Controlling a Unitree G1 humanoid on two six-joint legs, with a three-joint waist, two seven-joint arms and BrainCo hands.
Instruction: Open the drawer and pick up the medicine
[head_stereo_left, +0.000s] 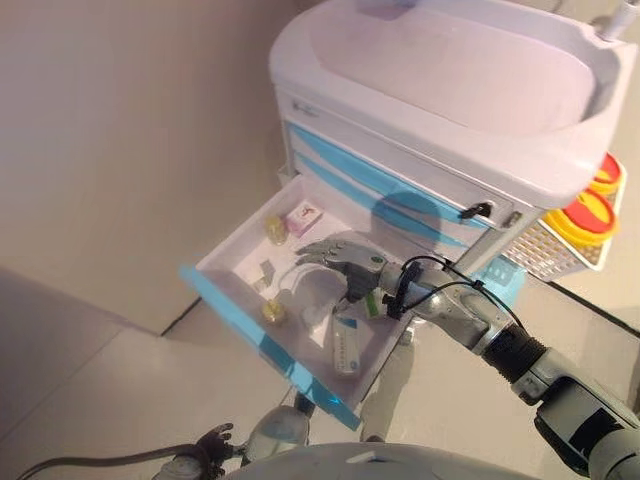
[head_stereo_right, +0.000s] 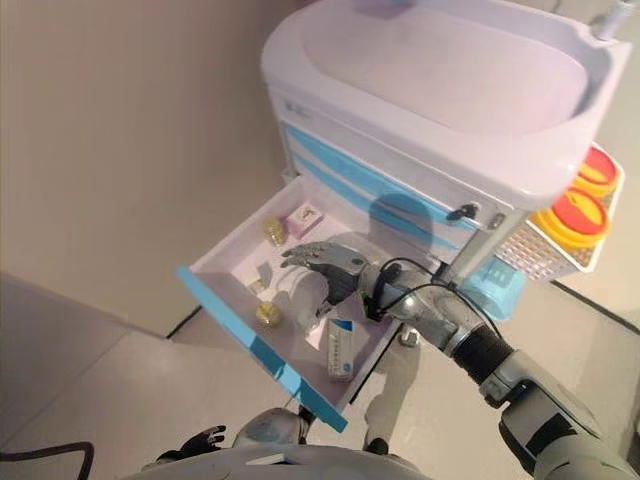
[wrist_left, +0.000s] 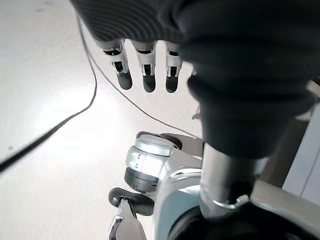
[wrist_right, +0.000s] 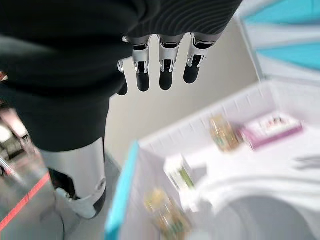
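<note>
The cart's lowest drawer (head_stereo_left: 255, 338), white with a blue front, stands pulled out. Inside lie a pink box (head_stereo_left: 303, 217), two yellowish bottles (head_stereo_left: 275, 230) (head_stereo_left: 274, 312), a small green and white box (head_stereo_left: 266, 270) and a white and blue medicine box (head_stereo_left: 346, 343) near the front right corner. My right hand (head_stereo_left: 345, 255) hovers over the middle of the drawer, open, fingers stretched flat and holding nothing. Its wrist view shows straight fingers (wrist_right: 165, 75) above the pink box (wrist_right: 272, 131) and the small box (wrist_right: 179, 172). My left hand (wrist_left: 147, 75) hangs open low by my side, above the floor.
The white and blue medical cart (head_stereo_left: 450, 90) has a deep top tray and closed drawers above the pulled-out one. A side basket (head_stereo_left: 560, 255) holds yellow and red containers (head_stereo_left: 585, 215). A beige wall runs to the left; pale floor lies in front.
</note>
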